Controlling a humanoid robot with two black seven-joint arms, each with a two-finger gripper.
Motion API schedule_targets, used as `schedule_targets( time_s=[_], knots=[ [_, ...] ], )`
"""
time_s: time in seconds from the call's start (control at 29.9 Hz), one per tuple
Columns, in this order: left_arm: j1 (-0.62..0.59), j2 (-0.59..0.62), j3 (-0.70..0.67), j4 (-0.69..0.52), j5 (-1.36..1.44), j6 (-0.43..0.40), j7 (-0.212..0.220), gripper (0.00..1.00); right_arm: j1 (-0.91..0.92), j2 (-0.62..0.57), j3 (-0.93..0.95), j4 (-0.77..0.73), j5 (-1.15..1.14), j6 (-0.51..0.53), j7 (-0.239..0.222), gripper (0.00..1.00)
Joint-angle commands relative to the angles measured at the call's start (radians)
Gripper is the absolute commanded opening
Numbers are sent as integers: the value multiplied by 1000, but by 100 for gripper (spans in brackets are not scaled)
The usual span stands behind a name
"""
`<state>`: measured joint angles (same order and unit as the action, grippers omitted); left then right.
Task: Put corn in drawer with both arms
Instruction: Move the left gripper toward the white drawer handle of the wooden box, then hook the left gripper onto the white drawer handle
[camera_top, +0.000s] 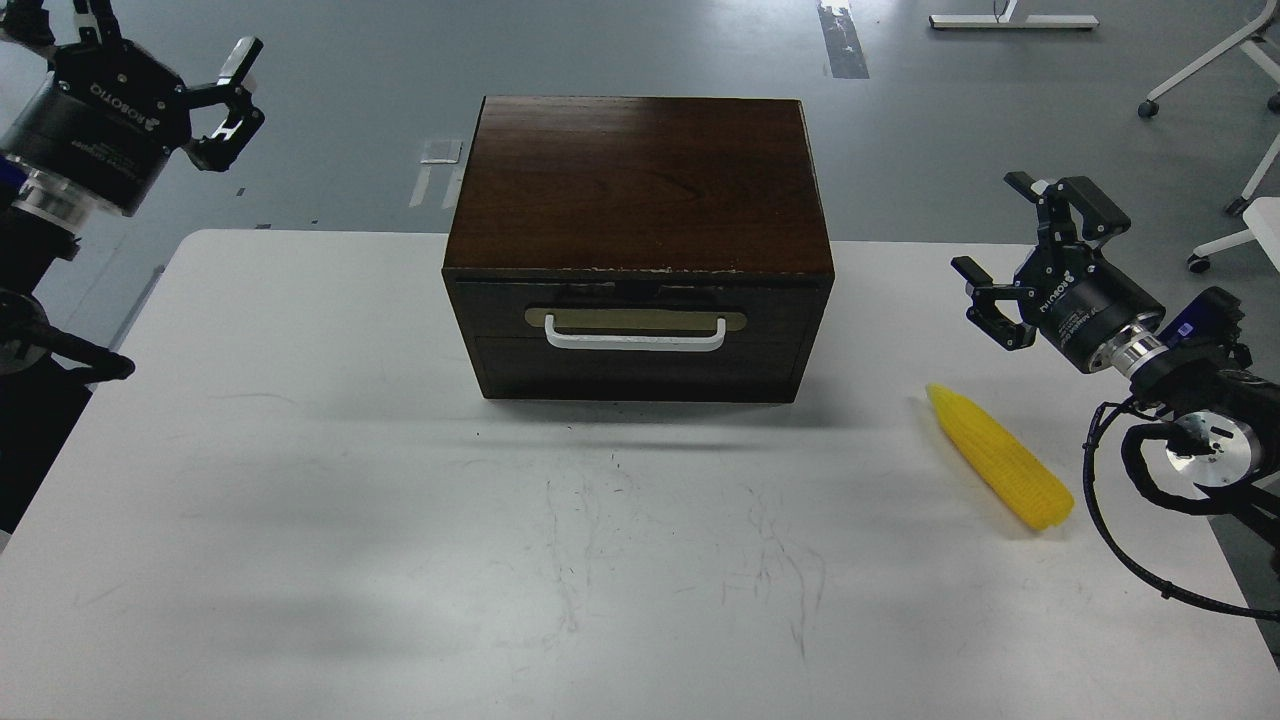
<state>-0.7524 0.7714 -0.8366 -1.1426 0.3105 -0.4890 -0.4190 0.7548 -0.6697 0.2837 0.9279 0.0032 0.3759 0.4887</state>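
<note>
One corn (1001, 458) lies on the white desk (400, 560), right of the cabinet (640, 200) and well apart from it, pointed tip toward the far side. The drawer (636, 335) is closed, so its inside is hidden; only its front with the white handle (635, 340) shows. The right gripper (1020, 250) hangs above the desk's right edge, beyond the corn, jaws released and empty. The left gripper (215, 95) hovers off the far left corner, jaws also spread and holding nothing; its upper fingers are cut off by the frame's top edge. Chair legs (1215, 70) stand on the grey floor.
</note>
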Motion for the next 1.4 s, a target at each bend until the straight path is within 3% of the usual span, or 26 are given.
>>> schedule_targets(
  time_s=[0.0,0.27,0.33,0.53,0.64,0.77,1.07,1.37],
  knots=[
    [-83,3,1,-107,249,0,0,98,0,4,2,0,0,-2,0,100],
    [-238,-79,28,-267,962,0,-20,98,0,2,2,-1,0,-2,0,100],
    [-289,-112,86,-267,1125,0,-64,98,0,4,3,-1,0,-2,0,100],
    [-513,-158,457,-263,1516,0,-70,98,5,7,3,-6,0,-8,0,100],
    [-588,-184,618,-255,1558,0,-70,98,5,10,5,-27,0,-8,0,100],
    [-633,-237,727,-255,1656,0,-70,98,0,9,5,-34,0,-8,0,100],
    [-624,-311,775,-240,1871,0,-70,98,-6,12,5,-35,0,-8,0,100],
    [-630,-351,833,-157,1871,0,-70,98,-8,13,5,-35,0,-8,0,100]
  ],
)
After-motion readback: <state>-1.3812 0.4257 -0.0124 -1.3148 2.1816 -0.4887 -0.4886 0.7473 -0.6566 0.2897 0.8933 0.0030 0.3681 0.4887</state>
